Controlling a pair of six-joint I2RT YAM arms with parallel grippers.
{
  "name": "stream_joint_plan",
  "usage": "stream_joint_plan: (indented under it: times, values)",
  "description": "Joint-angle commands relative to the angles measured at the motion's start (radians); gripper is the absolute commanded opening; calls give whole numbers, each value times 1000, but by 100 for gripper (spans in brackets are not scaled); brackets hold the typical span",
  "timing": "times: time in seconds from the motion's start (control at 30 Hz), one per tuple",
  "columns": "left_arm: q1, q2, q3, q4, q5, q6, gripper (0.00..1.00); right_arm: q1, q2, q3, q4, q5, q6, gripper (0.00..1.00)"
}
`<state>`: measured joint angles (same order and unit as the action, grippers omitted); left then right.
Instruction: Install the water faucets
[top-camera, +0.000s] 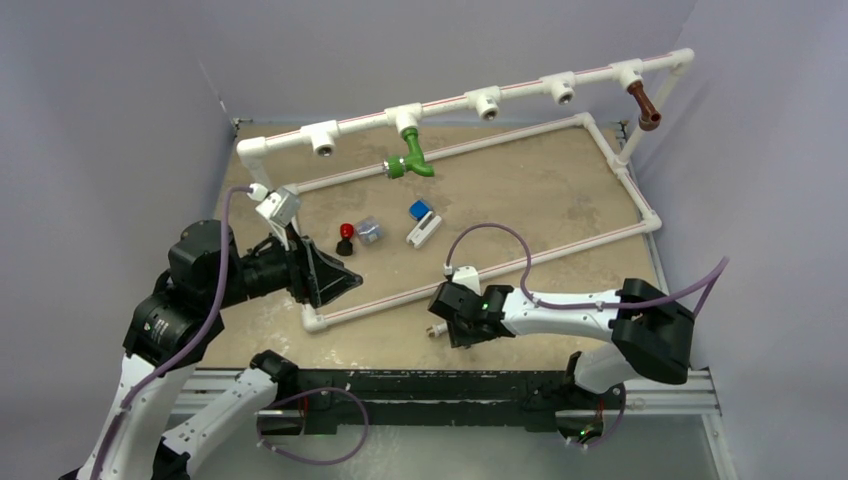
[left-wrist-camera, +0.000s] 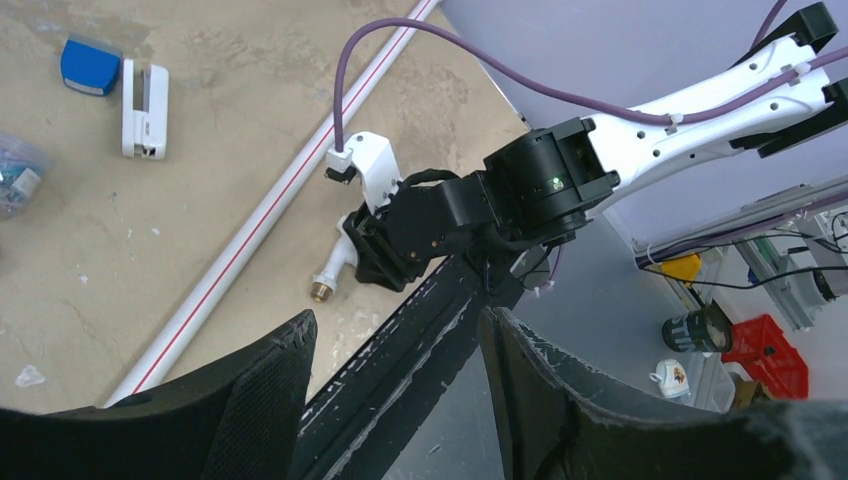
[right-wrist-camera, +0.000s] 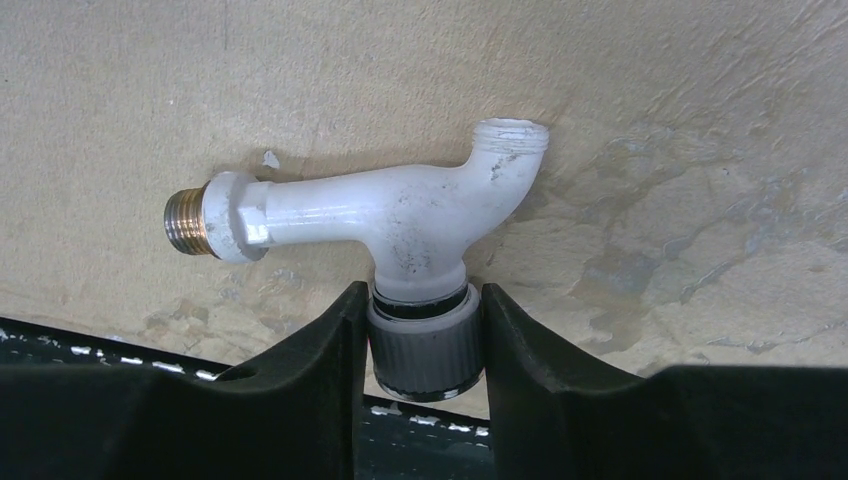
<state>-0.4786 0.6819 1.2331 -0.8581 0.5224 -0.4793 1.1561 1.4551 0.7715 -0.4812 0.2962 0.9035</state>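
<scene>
Water faucets sit in three spots. On the raised rail of the pipe frame the green faucet hangs at 12 o'clock of the table and the brown faucet at 2 o'clock, each seated in a tee. The white faucet lies on the tabletop at 6 o'clock, just outside the frame's near pipe.

The top view hides nearly all of that faucet under the right gripper. The right wrist view shows it lying flat, brass thread at 9 o'clock and spout mouth at 1 o'clock. Both fingers are pressed against its grey knob, clamping it.

The left gripper, at 8 o'clock by the frame's near-left corner, stands spread with nothing between its fingers; its camera looks across at the right gripper.

Inside the frame lie a blue block, a white piece, a clear packet and a red-capped black piece.
</scene>
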Motion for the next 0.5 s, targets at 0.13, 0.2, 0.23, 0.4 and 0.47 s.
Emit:
stream_joint_plan:
  times: [0.13,0.2,0.23,0.4,0.47]
  values:
    - [3,-24,-27,-59,-27,-22,60,15,-53,23,-20,-11,-15,0]
    - [2,-28,-44,-83,-42,-22,60,16,-81,27,-18,-34,-23,0]
    - [3,-32,-57,-91,-45,-23,60,16,-95,29,-17,-48,-30,0]
    - [3,-60,-137,-86,-15,-61,61,17,-145,52,-15,-106,-53,0]
    - [4,-64,-174,-78,3,-81,61,17,-160,65,-2,-135,-64,0]
